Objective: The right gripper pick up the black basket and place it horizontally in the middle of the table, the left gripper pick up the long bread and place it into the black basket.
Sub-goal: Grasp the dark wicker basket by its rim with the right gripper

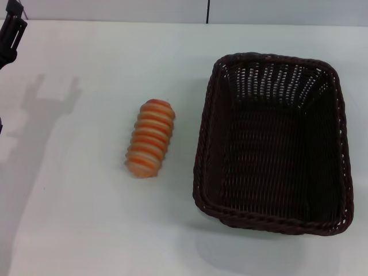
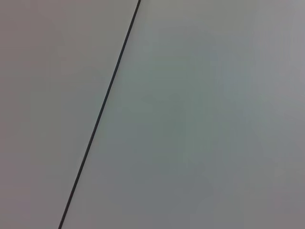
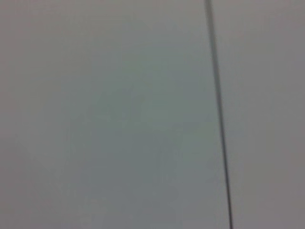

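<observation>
The left gripper (image 1: 11,31) shows only as a black piece at the far left corner of the head view, raised above the table (image 1: 86,230) and casting a forked shadow (image 1: 49,95) on the white top just beside it; whether it is spread or pressed together cannot be told, and it holds nothing that can be seen; the right gripper does not appear in any view.

There is one long bread (image 1: 150,138) and one black basket (image 1: 339,144); the bread, a ridged loaf in orange and cream stripes, lies flat on the table toward the middle, well apart from the left gripper and on its right, its length running from near to far with a slight tilt; the basket, a dark woven rectangle with rounded corners and a braided rim, stands upright to the right of the bread, near it but not touching, its long side also running near to far; nothing lies inside it.

The tabletop is plain white; beyond its far edge stands a pale wall with a thin dark vertical seam (image 1: 207,11); both wrist views show only pale flat panels crossed by one dark seam (image 2: 102,112) (image 3: 218,109).
</observation>
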You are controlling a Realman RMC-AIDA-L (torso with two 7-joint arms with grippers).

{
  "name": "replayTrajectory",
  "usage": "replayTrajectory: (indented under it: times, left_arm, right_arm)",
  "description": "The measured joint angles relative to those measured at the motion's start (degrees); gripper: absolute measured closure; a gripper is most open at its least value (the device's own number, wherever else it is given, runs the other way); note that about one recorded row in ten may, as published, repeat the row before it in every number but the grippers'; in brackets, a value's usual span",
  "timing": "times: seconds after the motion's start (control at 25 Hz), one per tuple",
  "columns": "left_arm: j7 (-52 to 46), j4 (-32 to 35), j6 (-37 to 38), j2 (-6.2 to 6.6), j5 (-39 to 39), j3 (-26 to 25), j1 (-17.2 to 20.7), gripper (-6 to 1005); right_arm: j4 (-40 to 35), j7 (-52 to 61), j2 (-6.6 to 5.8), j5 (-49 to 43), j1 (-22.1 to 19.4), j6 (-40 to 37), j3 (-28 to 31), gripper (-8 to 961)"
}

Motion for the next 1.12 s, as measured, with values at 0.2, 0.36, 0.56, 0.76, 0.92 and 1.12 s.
replayTrajectory:
  times: [0.2, 0.36, 0.56, 0.76, 0.92, 1.12]
  left_arm:
    - [0.0, 0.0, 0.5, -0.06, -0.1, 0.1, 0.2, 137]
    - [0.0, -0.2, 0.7, 0.04, -0.1, -0.1, 0.3, 138]
    - [0.0, -0.5, 0.7, 0.14, 0.0, -0.3, 0.0, 138]
    - [0.1, -0.7, 0.7, 0.18, 0.0, 0.0, -0.3, 138]
    - [0.1, -0.7, 0.7, 0.21, 0.0, 0.0, -0.3, 137]
    - [0.1, -0.7, 1.3, 0.20, 0.0, -0.3, 0.2, 137]
  right_arm:
    - [-12.8, -3.8, 0.02, -0.2, -2.6, 19.3, 2.6, 168]
    - [-20.7, -4.7, 0.01, -3.1, -3.5, 32.0, 5.3, 168]
    - [-29.5, 3.8, 0.14, -19.2, -3.5, 45.8, 4.8, 168]
    - [-33.9, 9.8, 0.07, -30.9, -2.9, 53.9, 1.0, 169]
    - [-38.9, 9.8, 0.08, -31.1, -2.9, 62.1, -1.5, 170]
    - [-44.5, 13.2, 0.11, -30.2, -2.8, 71.7, -5.9, 170]
